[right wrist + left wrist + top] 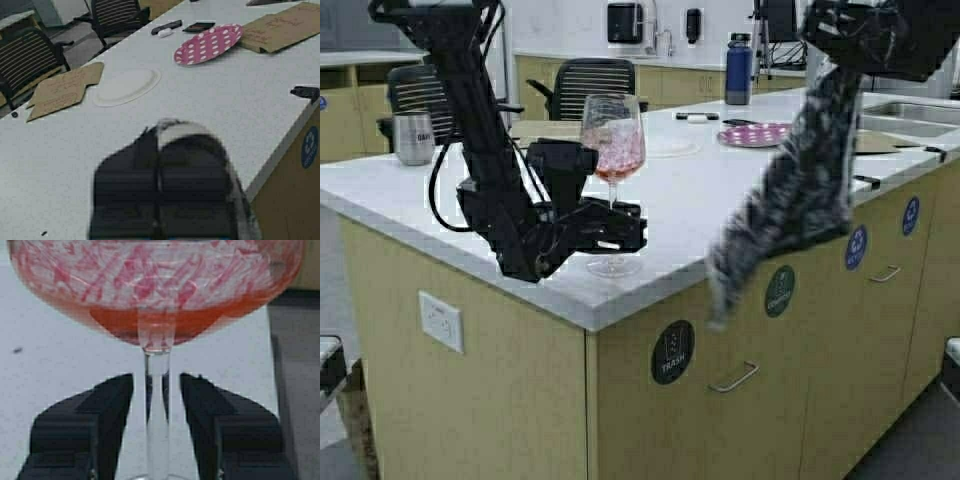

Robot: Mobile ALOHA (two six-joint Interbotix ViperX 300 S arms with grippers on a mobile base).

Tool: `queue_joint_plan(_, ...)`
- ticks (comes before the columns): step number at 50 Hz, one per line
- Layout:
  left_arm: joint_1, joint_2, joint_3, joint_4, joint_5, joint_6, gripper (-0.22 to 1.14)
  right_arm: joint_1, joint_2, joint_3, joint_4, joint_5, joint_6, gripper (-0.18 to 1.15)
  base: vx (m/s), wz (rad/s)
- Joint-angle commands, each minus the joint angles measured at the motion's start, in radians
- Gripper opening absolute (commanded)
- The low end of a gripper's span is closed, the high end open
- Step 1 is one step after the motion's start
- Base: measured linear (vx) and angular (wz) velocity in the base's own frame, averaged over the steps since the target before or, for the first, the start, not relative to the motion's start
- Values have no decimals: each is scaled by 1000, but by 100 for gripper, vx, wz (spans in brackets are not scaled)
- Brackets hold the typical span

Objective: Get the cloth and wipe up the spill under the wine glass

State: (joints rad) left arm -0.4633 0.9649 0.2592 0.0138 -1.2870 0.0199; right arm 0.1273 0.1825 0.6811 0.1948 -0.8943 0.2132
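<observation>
While the cloth (pixel 790 205) hangs from my right gripper (pixel 840 62), raised high over the table's (pixel 700 215) right edge, its lower end trails down past the rim toward the cabinet fronts, so I judge the fetching step done and the wiping not yet begun. From the right wrist view the fingers (pixel 125 190) look pressed together on the fabric, with a pale hem showing over them. My left gripper (pixel 157 410) sits low on the table near the front corner, its fingers parted to either side of the wine glass (pixel 613 150) stem; from the left wrist view I see a narrow gap on each side, so I read them as straddling it, not clamping. The glass foot rests on the table and pinkish liquid sits in the bowl. I cannot make out the spill itself. Next, I think, the left fingers must back away from the stem and leave the glass standing, then the right arm can bring the cloth down. I count one cloth, one wine glass, one steel tumbler (pixel 413 137), one blue bottle (pixel 738 70), one pink spotted plate (pixel 207 43), one white plate (pixel 126 87) and two chairs (pixel 590 85).
</observation>
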Motion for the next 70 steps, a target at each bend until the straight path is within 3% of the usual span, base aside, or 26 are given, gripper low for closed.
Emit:
queue_joint_plan(1,-3,-11,-21,-12,-8,20,90,-3,-23,-9,-26,-12,-2,6,0,0)
queue_joint_plan(16,3,-29,44,-37,-86,55,93,-3,-23,-3,-55,-14,0,6,0,0)
queue_joint_plan(35,6,-163,465,-61,-374,54,93,54,-48,126,-57,-12,-5,6,0,0)
queue_joint_plan(45,5,-270,630,-61,-376,48,93,109,-83,195,-57,3,-11,6,0,0)
queue_joint_plan(54,3,-388,738,-61,-374,49,93,124,-156,207,-69,115,-28,6,0,0)
queue_joint_plan(70,-2,-652,831,-69,-296,49,93,149,-334,164,-97,318,-58,6,0,0)
